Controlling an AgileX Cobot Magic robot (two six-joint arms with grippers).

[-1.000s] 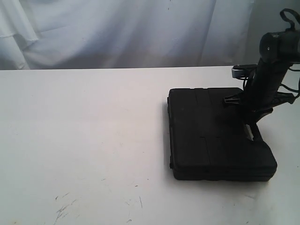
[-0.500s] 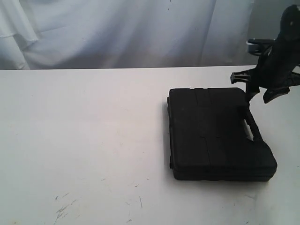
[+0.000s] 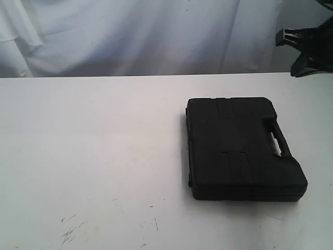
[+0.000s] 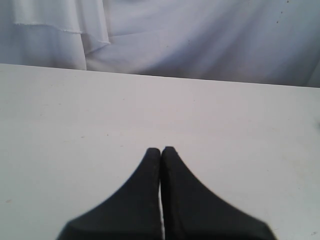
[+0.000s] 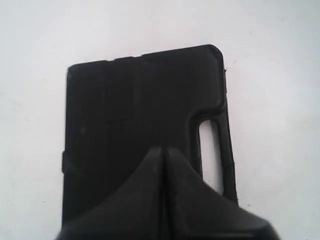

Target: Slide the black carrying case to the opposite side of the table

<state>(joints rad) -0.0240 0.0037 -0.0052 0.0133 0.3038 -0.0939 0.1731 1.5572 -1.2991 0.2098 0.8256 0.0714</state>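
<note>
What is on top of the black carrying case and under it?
Nothing rests on the flat black plastic carrying case; its top is bare. Under it is the large white tabletop, whose covered part cannot be seen.

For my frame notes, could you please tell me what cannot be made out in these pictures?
Right gripper: exterior view, mostly cut off by the upper right corner.
Left gripper: outside the exterior view entirely.
Black carrying case: right wrist view, near end hidden behind the gripper above it; surface details too dark.
</note>
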